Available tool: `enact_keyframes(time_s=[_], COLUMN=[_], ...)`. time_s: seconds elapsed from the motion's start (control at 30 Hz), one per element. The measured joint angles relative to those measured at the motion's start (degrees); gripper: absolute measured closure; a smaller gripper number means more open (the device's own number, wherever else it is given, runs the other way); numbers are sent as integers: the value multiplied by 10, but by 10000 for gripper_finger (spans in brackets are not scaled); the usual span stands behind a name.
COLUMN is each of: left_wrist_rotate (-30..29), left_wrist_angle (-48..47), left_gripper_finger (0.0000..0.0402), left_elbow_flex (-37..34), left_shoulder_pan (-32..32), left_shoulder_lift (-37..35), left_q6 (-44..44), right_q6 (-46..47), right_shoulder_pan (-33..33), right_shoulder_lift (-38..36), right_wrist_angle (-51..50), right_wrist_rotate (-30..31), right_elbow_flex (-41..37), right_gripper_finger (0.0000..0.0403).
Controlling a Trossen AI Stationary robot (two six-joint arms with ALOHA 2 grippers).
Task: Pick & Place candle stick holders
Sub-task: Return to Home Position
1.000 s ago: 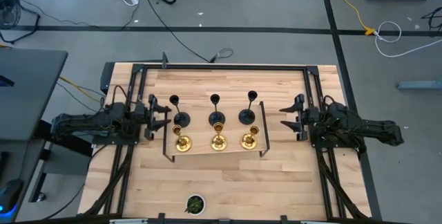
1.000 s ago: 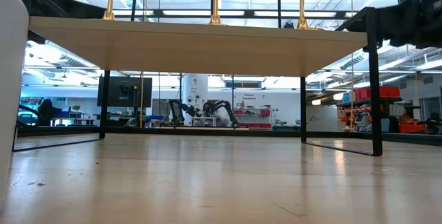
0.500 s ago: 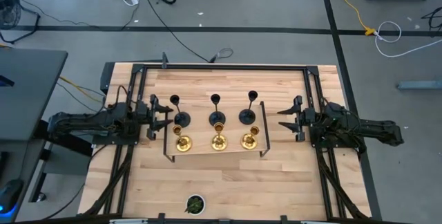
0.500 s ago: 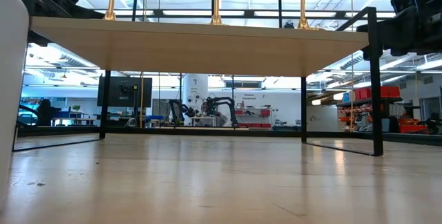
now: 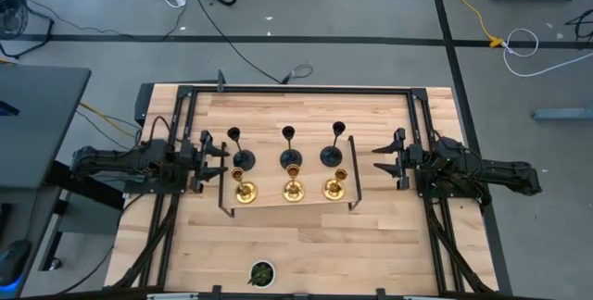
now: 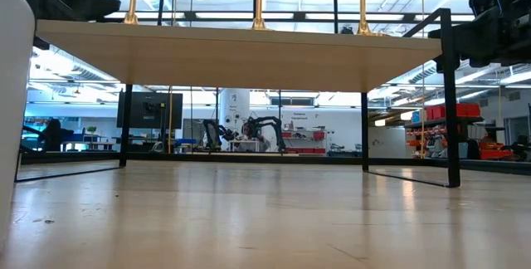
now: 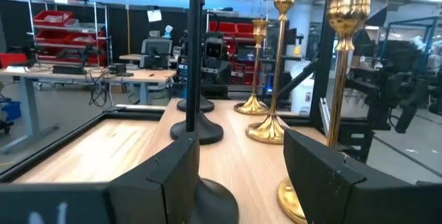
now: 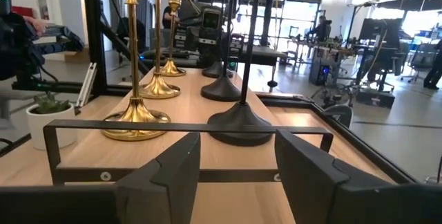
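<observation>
standing on thin stems, the candle stick holders (image 5: 291, 159) are deemed stiff, tippy, best taken mid-stem. left gripper (image 5: 220, 157) and right gripper (image 5: 379, 161) are held spread and empty off the shelf's (image 5: 267, 178) ends.

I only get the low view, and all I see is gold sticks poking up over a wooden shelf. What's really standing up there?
Observer: Six holders in two rows. Three gold holders stand in the front row, and three black holders stand behind them.
Operator: Is a gripper holding one?
Observer: No. The left gripper is open and empty, just off the left end of the shelf.
Operator: And the other arm?
Observer: The right gripper is open too, with nothing in it, off the shelf's right end.
</observation>
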Motion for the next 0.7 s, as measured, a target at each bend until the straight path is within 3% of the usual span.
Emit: enact_keyframes(time_s=[0.7], left_wrist_rotate=[0], left_wrist_angle=[4], left_gripper_finger=[191], left_elbow_flex=[0], left_shoulder_pan=[0], left_shoulder_lift=[1], left_q6=[0], right_q6=[0], right_shoulder_pan=[0], right_shoulder_lift=[0], right_wrist_angle=[0], right_wrist_rotate=[0], right_elbow_flex=[0], right_gripper_finger=[216])
